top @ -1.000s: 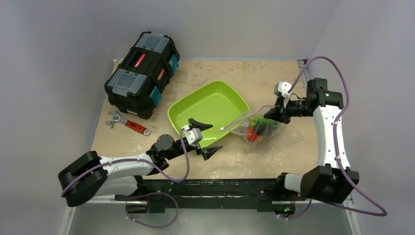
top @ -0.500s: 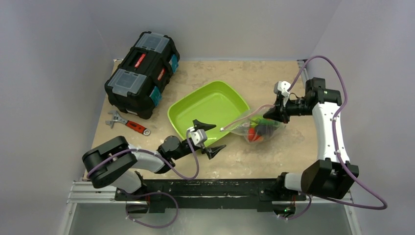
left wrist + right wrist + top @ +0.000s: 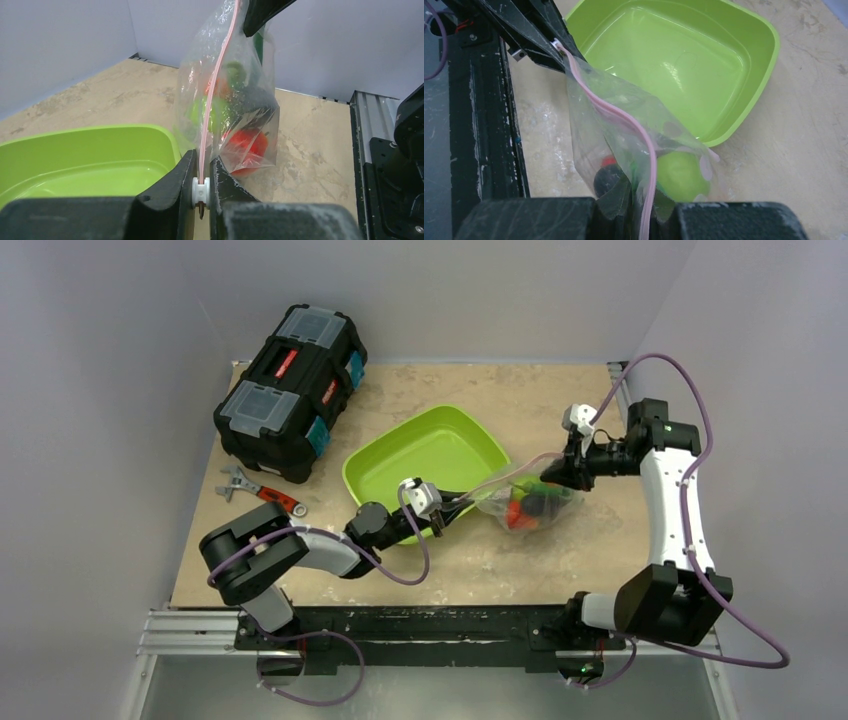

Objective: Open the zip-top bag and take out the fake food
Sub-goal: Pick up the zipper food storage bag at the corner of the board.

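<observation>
Left gripper is clenched on the white slider at one end of the pale pink zip strip of the clear crinkly zip-top bag. Right gripper is clamped on the strip's other end. The bag is strung between both grippers, zip edge up, just right of the lime-green plastic tray; whether its bottom touches the tan table is unclear. Glossy fake food is inside the bag: red pepper, lime-green ball, dark piece. Black plastic toolbox and red-handled wrench lie far left.
</observation>
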`<act>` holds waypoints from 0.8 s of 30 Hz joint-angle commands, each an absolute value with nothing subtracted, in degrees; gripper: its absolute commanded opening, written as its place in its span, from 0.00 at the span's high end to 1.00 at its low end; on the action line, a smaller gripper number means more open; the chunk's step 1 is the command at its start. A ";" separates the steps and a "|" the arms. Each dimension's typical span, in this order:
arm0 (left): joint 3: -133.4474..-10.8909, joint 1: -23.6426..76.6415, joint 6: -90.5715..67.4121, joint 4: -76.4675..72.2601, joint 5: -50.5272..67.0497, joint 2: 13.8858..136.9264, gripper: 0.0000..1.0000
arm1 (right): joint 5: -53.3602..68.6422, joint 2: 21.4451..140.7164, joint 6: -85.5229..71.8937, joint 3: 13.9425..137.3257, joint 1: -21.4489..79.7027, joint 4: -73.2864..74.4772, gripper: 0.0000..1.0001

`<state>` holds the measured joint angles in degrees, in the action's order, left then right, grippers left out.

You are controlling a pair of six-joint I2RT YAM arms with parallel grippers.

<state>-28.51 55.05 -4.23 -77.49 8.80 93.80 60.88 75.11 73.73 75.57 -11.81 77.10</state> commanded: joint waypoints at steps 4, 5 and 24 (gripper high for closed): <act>-29.99 55.02 -4.22 -73.31 12.02 88.61 1.00 | 54.39 75.77 73.16 82.26 -12.32 78.79 0.47; -31.21 55.02 -4.02 -69.68 12.98 87.71 1.00 | 53.51 75.68 72.49 84.14 -12.34 79.17 0.34; -48.77 55.05 -3.14 -36.12 18.83 82.47 1.00 | 44.08 79.66 61.49 87.43 14.95 72.69 0.22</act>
<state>-46.52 55.05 -3.64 -39.31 16.93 85.52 45.76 78.91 65.41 88.73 13.56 75.02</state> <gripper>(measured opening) 0.094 0.826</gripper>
